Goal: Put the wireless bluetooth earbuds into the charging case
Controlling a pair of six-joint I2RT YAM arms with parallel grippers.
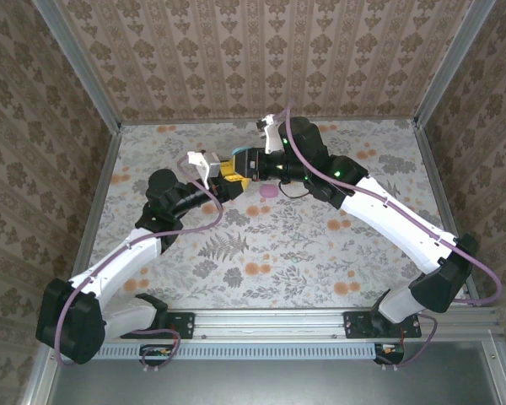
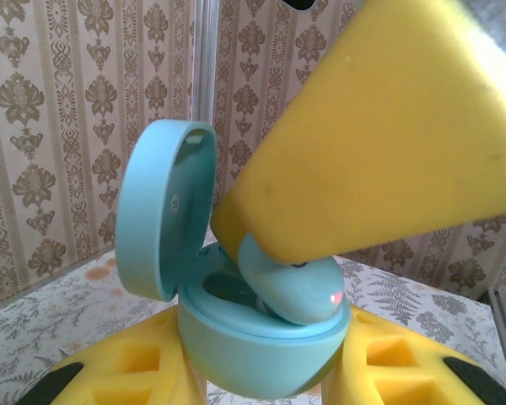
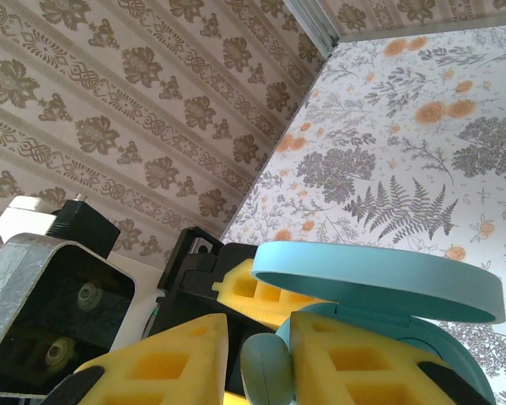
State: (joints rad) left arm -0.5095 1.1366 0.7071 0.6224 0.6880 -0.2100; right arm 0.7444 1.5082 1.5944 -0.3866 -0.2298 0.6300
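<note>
Meeting over mid-table in the top view, left gripper (image 1: 229, 173) and right gripper (image 1: 251, 165) sit tip to tip, with a pink piece (image 1: 270, 192) on the floral mat (image 1: 337, 245) just beside them. Left wrist: the left gripper's yellow fingers (image 2: 126, 375) clamp the charging case (image 2: 261, 346), lid raised, and a teal earbud (image 2: 293, 291) lies tilted in its well, red light on. Right wrist: the right gripper's fingers (image 3: 354, 363) stand part open around that earbud at the case rim.

Count: 1 mint-teal charging case (image 2: 261, 354); 1 mint-teal earbud (image 2: 291, 291); 1 pink rounded item (image 1: 270, 192) on the bench (image 1: 320, 253); 2 grippers: left gripper (image 2: 261, 375), right gripper (image 3: 266, 371).
</note>
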